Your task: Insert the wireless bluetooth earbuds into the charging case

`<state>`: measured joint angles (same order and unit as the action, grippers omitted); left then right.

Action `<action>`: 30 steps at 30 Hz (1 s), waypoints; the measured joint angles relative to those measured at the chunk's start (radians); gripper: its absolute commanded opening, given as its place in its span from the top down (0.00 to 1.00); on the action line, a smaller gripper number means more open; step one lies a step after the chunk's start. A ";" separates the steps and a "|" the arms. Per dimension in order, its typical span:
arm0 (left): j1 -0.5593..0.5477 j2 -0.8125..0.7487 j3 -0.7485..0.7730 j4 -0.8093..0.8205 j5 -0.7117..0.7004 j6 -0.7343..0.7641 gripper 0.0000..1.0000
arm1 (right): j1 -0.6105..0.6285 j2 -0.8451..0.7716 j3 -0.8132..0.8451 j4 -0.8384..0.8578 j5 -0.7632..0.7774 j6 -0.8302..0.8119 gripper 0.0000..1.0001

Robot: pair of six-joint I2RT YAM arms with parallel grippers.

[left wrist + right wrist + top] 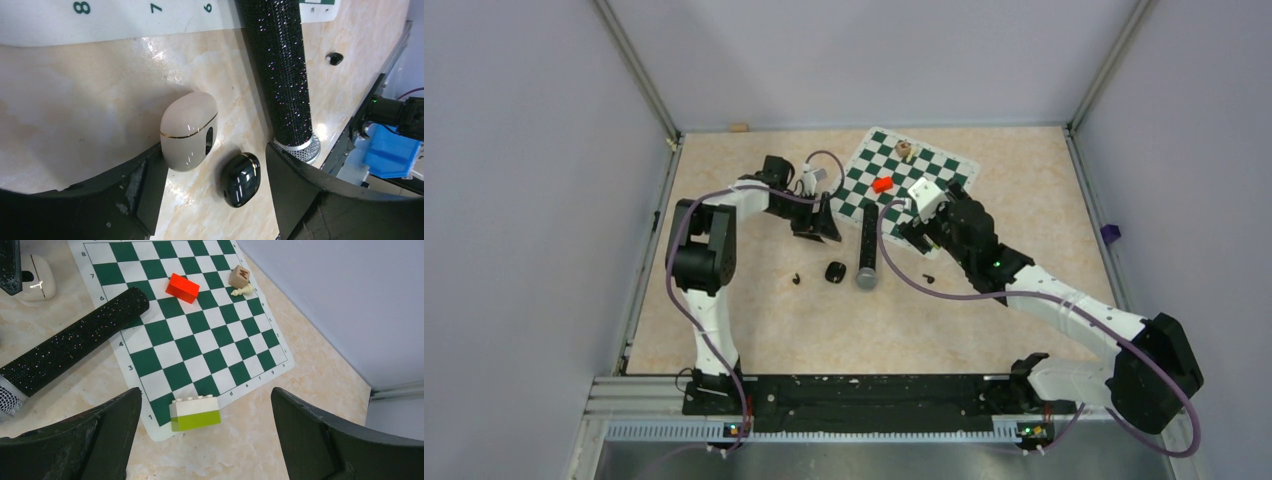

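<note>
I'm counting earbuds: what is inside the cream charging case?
The cream charging case lies shut along its gold seam; only its shell shows, so its inside is hidden.

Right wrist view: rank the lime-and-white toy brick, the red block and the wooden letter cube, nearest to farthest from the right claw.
1. Lime-and-white toy brick: near corner of the chess mat, just ahead of the right claw.
2. Red block: farther up the mat, left side.
3. Wooden letter cube: far edge, beside a pale chess piece.
</note>
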<state>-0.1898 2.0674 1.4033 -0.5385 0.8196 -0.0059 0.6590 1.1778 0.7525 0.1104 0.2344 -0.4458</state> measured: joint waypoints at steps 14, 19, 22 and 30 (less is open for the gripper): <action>0.017 -0.335 -0.122 0.024 -0.068 0.196 0.01 | 0.002 -0.018 0.000 -0.008 -0.027 -0.008 0.02; 0.000 -0.346 -0.109 -0.190 0.037 0.589 0.01 | 0.023 -0.024 0.000 -0.014 -0.048 -0.008 0.02; -0.019 -0.343 -0.110 -0.265 0.027 0.749 0.01 | 0.029 -0.034 0.000 -0.021 -0.057 -0.008 0.02; -0.120 -0.339 -0.157 -0.285 -0.100 1.081 0.04 | 0.029 -0.072 0.000 -0.031 -0.068 -0.009 0.01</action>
<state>-0.3096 1.7283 1.2465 -0.8238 0.7193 1.0748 0.6876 1.1057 0.7525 0.0795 0.1661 -0.4545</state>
